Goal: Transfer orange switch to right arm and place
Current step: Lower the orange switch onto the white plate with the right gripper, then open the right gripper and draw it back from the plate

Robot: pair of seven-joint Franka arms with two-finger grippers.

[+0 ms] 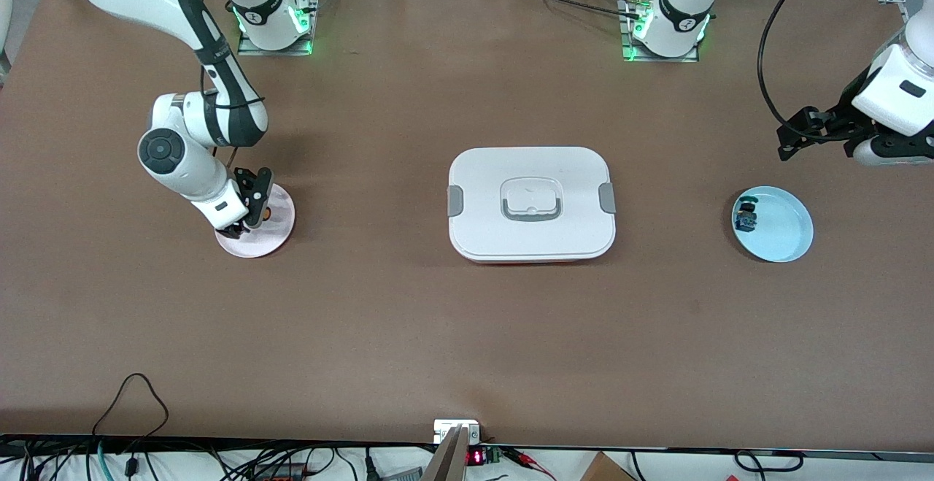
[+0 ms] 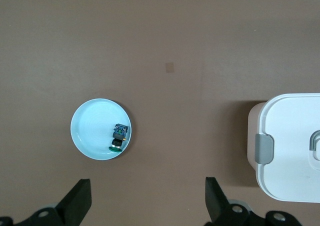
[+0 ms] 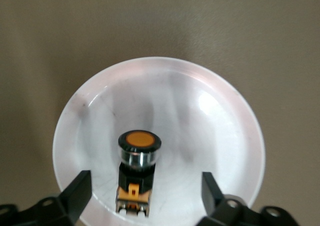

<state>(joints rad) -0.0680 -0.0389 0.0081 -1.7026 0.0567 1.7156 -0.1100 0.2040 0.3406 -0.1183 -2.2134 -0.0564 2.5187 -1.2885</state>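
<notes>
The orange switch (image 3: 137, 173) lies on its side in the pale pink plate (image 3: 215, 121), its orange cap showing. In the front view only an orange speck of the switch (image 1: 268, 212) shows beside the gripper. My right gripper (image 3: 145, 191) is open low over the pink plate (image 1: 281, 229), one finger on each side of the switch with a gap to it. The right gripper (image 1: 244, 227) holds nothing. My left gripper (image 1: 786, 141) is open and empty, up over the table at the left arm's end, near the light blue plate (image 1: 784, 229). The left wrist view shows the left gripper (image 2: 147, 191) over bare table.
A white lidded box (image 1: 531, 204) with grey clasps sits mid-table, and part of it shows in the left wrist view (image 2: 287, 156). The blue switch (image 1: 746, 217) with a green cap lies in the light blue plate (image 2: 90, 136). Cables run along the table's edge nearest the front camera.
</notes>
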